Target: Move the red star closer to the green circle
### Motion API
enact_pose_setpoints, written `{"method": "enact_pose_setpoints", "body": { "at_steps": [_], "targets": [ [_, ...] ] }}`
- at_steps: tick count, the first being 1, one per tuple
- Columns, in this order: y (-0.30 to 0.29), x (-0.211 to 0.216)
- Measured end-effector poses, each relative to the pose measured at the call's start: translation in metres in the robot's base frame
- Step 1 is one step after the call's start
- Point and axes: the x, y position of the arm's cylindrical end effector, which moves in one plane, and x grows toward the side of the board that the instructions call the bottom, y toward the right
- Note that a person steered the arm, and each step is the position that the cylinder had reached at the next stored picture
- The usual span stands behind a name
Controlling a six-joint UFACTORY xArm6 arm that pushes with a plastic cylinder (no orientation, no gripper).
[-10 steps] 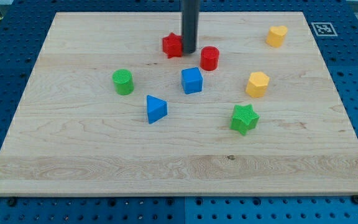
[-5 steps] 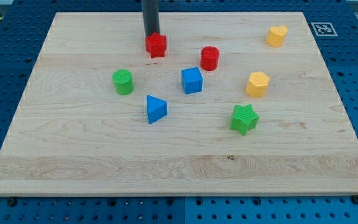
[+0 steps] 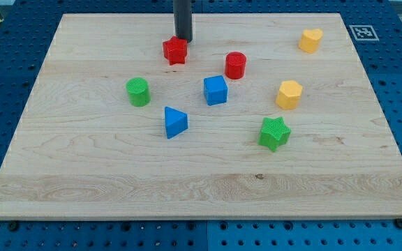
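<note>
Camera view, ridged red star lying flat, my tip just above it, no pincer visible

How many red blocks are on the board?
2: the red star near the view's top, just below my tip, and the red cylinder to its right. None look hidden.

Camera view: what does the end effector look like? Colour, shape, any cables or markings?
A plain straight rod, dark grey to black, round in section, entering from the view's top. No cables, labels or markings show on it. My tip is a blunt flat end, no wider than the shaft.
</note>
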Motion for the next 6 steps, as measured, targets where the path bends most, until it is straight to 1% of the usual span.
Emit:
{"method": "enact_pose_setpoints", "body": {
  "at_steps": [2,4,5,6],
  "targets": [
    [0.0,0.028],
    [-0.006,0.042],
    [-0.02,0.046],
    [0.002,0.046]
  ]
}}
